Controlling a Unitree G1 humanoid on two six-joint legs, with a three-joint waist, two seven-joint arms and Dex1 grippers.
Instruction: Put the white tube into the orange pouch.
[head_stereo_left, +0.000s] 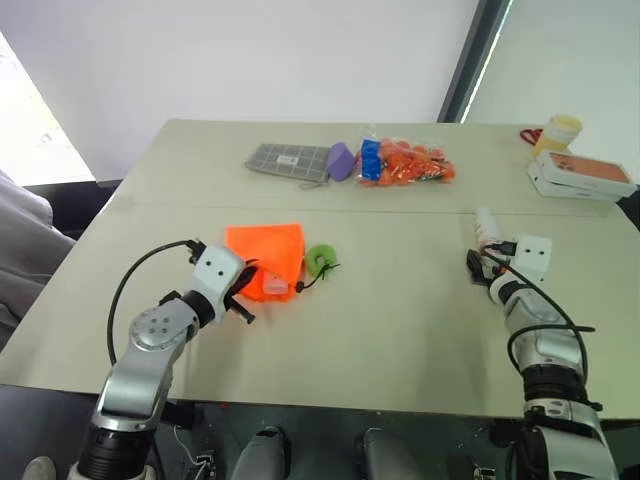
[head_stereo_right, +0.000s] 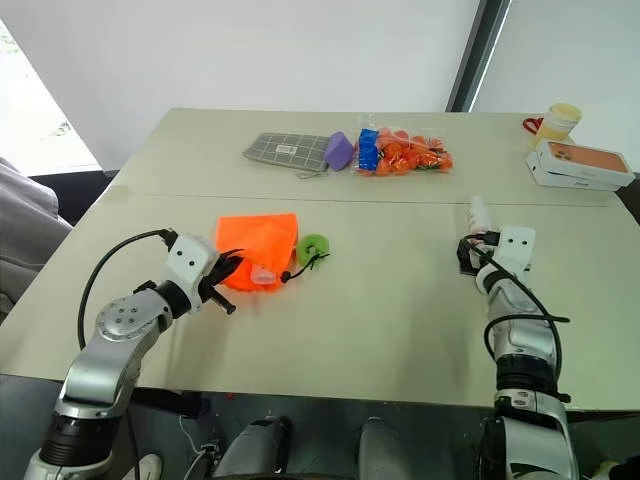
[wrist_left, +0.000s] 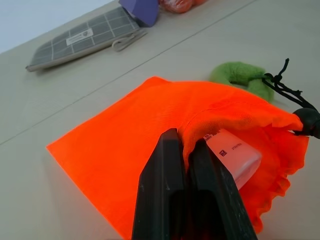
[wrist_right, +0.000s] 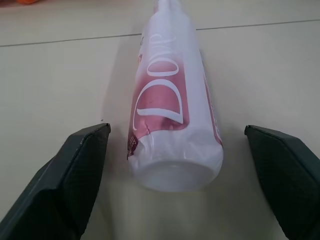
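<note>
The orange pouch lies flat on the table's left half, with its black cord and green ring beside it. My left gripper is shut on the pouch's rim at the mouth. A small white labelled item sits inside the mouth. The white tube, with pink print, lies on the table's right half, its cap pointing away from me. My right gripper stands open, one finger on each side of the tube's near end, with gaps on both sides.
Along the far edge lie a grey checked case, a purple object and a clear bag of orange pieces. A flat white box with an orange top and a yellow cup stand at the far right.
</note>
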